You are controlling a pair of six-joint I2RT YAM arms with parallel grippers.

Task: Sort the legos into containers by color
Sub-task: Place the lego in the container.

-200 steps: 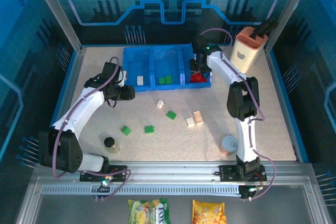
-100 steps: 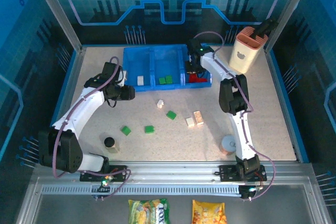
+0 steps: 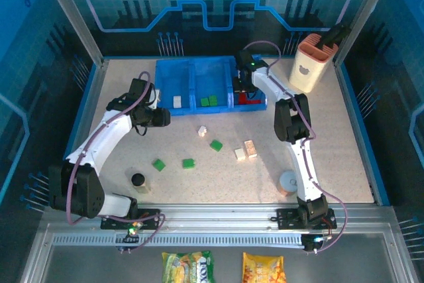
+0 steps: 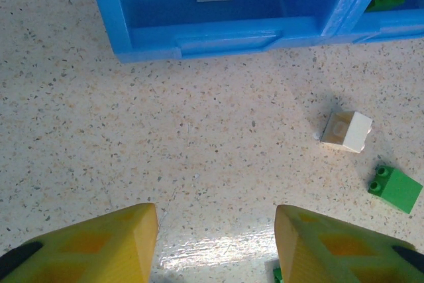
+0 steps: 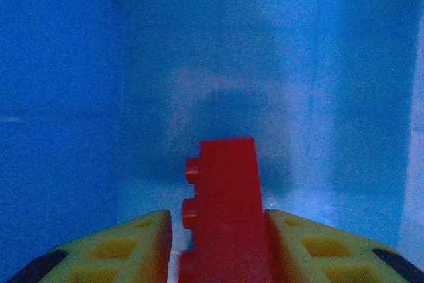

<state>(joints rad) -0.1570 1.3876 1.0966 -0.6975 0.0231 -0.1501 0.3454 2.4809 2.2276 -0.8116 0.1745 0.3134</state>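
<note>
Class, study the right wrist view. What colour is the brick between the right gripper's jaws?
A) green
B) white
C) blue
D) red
D: a red brick stands between the yellow jaws of the right gripper, with the wall of the blue tray behind it.

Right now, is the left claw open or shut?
Open. The left gripper shows its yellow fingers well apart, with only bare table between them.
</note>
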